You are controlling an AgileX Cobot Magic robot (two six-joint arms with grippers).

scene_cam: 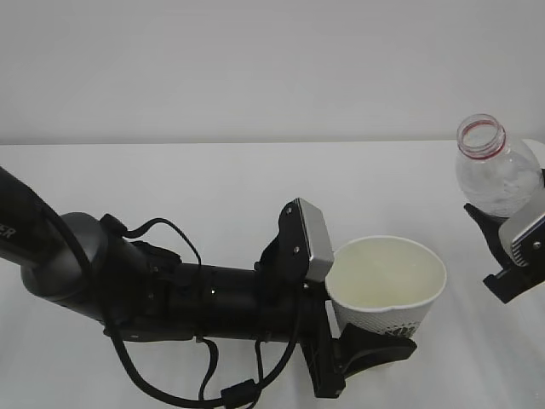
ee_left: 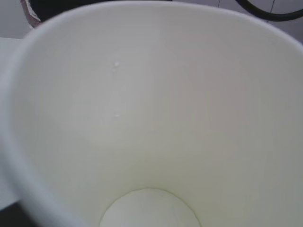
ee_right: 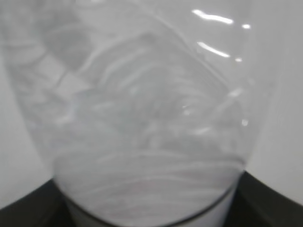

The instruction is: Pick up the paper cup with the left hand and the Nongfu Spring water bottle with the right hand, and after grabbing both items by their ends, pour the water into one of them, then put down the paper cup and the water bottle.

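Plain white wall and a white worktop [scene_cam: 213,183] make up the whole room as I see it, so the two held things stand out sharply.

Low and near the middle, the left hand [scene_cam: 368,341], a bulky black arm with looping cables and a grey square plate, has its black forked fingers clasped round the lower part of the small white tapered paper cup [scene_cam: 387,277]. The cup sits upright with its mouth open to the ceiling. From the wrist view, its cream inside [ee_left: 151,118] looks smooth and matt, with a few tiny beads on the wall and a round flat bottom; I cannot tell whether any water lies in it.

Well to the right of the cup and higher, the right hand [scene_cam: 511,243], black with a grey rectangular plate, grips the clear ribbed plastic Nongfu Spring water bottle [scene_cam: 494,175] below its shoulder. The bottle has a red neck ring, carries no cap and leans slightly. Up close its wall [ee_right: 151,109] is thin, glossy and wavy, and the fingers are closed on it.

I judge the pour is the step in hand. It would go best by bringing the bottle's mouth over the cup's wide rim first, then tipping slowly. Thin plastic buckles under squeeze, and the light paper cup should be kept level.
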